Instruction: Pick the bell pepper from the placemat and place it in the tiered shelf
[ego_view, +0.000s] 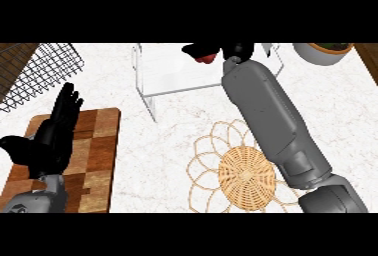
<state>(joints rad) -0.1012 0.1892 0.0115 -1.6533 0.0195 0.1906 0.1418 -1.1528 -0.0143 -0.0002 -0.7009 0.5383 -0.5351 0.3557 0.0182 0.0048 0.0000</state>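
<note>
Placemat lies bare; pick done. Right hand curls round the pepper over the shelf, release pending. Left hand rests open.

Right hand with bell pepper over tiered shelf

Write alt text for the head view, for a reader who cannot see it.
The right hand, curled round a red bell pepper, is over the clear tiered shelf at the counter's far side, its grey forearm stretched above a woven placemat. The left hand rests open over a wooden cutting board. A wire basket sits far left, a bowl far right.
</note>
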